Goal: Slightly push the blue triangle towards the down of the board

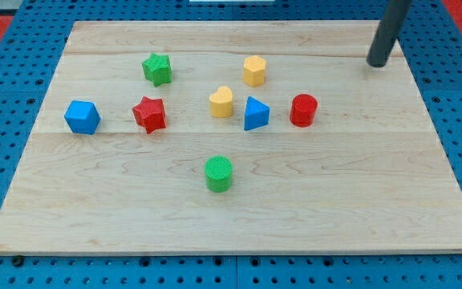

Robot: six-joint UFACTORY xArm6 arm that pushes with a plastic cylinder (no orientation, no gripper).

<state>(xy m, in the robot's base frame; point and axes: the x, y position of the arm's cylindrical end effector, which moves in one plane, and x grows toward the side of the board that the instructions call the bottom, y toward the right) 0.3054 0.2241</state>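
Observation:
The blue triangle [255,113] sits near the middle of the wooden board [375,201]. A yellow heart-shaped block [221,102] is just to its left and a red cylinder [303,110] just to its right. My tip [376,63] is at the view's upper right, far up and to the right of the blue triangle, touching no block.
A yellow hexagon [254,71] lies above the triangle. A green star [157,69] and a red star [149,114] are to the left, a blue cube-like block [82,117] at far left. A green cylinder [218,173] lies below the triangle, slightly left.

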